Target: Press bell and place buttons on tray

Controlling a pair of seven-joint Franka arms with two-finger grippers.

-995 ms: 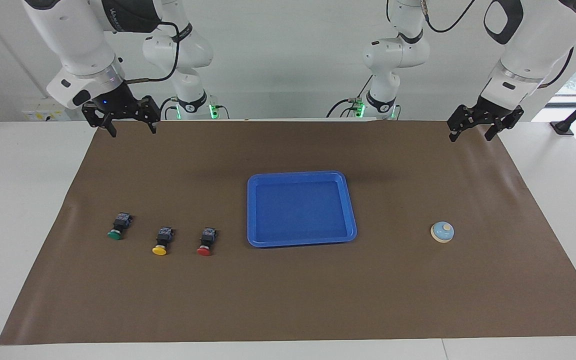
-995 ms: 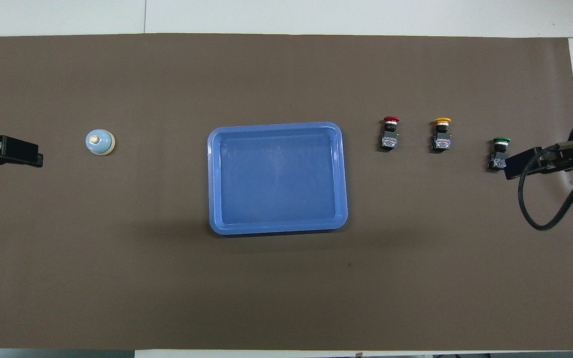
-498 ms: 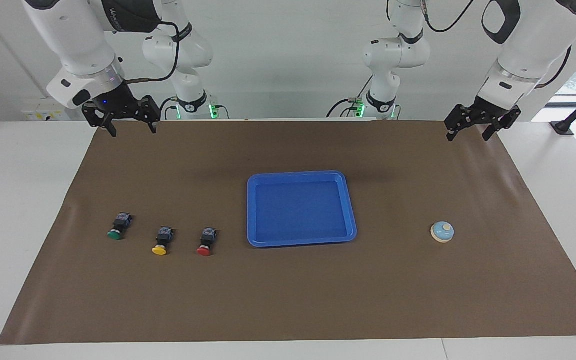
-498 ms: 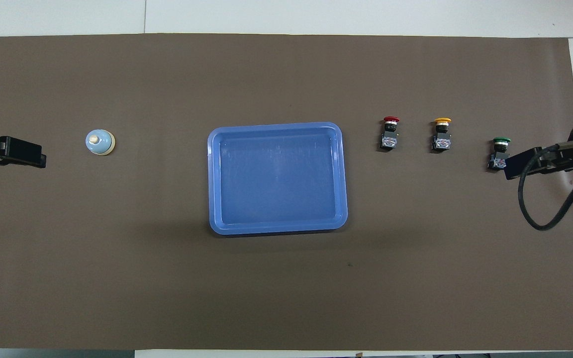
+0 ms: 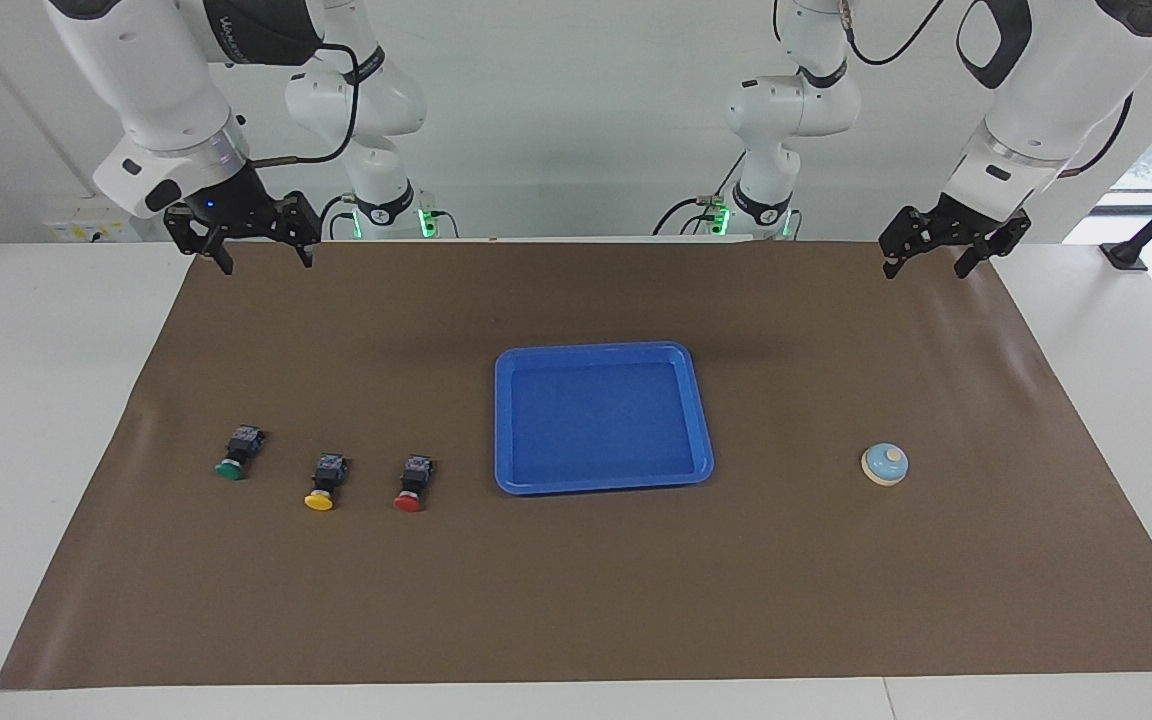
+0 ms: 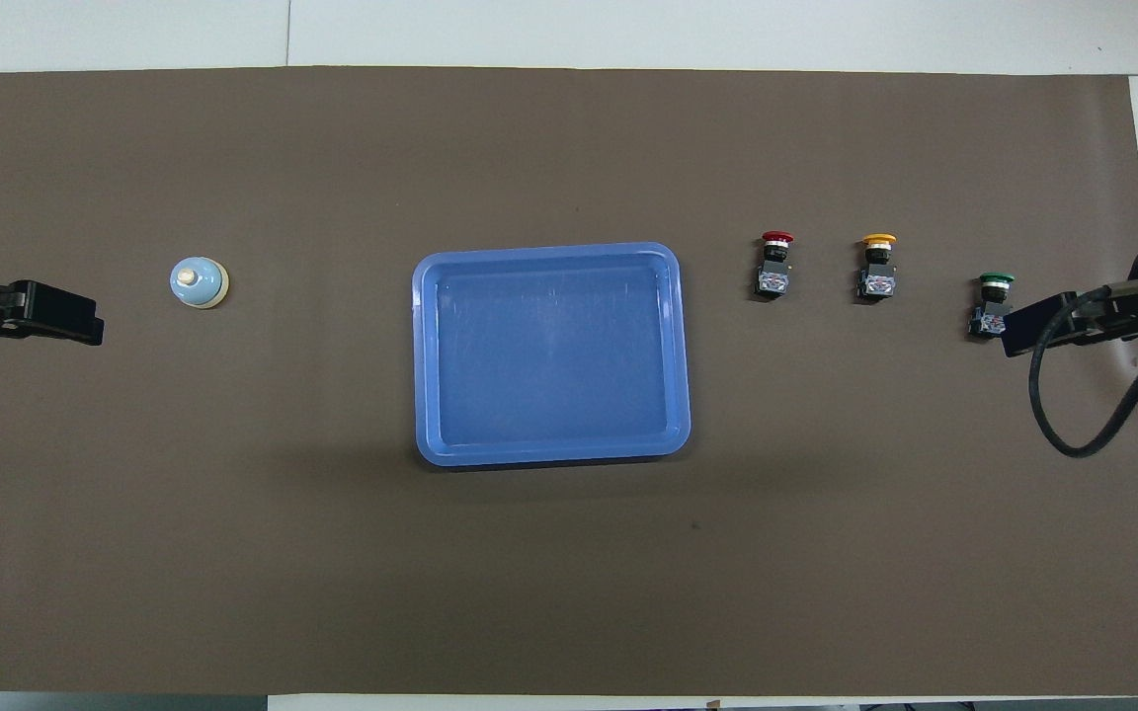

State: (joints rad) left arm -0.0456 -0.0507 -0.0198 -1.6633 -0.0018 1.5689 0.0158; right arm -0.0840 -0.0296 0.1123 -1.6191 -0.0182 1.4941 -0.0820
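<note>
The light-blue bell (image 5: 884,465) (image 6: 199,283) stands on the brown mat toward the left arm's end of the table. The bright-blue tray (image 5: 503,420) (image 6: 423,355) lies at the middle with nothing in it. Toward the right arm's end, three buttons lie in a row on the mat: red (image 5: 412,483) (image 6: 774,267) beside the tray, then yellow (image 5: 324,482) (image 6: 877,267), then green (image 5: 236,453) (image 6: 992,304). My left gripper (image 5: 926,268) (image 6: 55,318) hangs open and holds nothing, high over the mat's edge by the robots. My right gripper (image 5: 267,262) (image 6: 1023,331) hangs open too, well above the mat.
A brown mat (image 5: 576,600) covers most of the white table (image 5: 36,400). A black cable (image 6: 1073,395) loops from the right arm's wrist. Nothing else lies on the mat.
My left gripper has drifted a little toward the middle of the table, staying high. The right arm, bell, tray and buttons have not moved.
</note>
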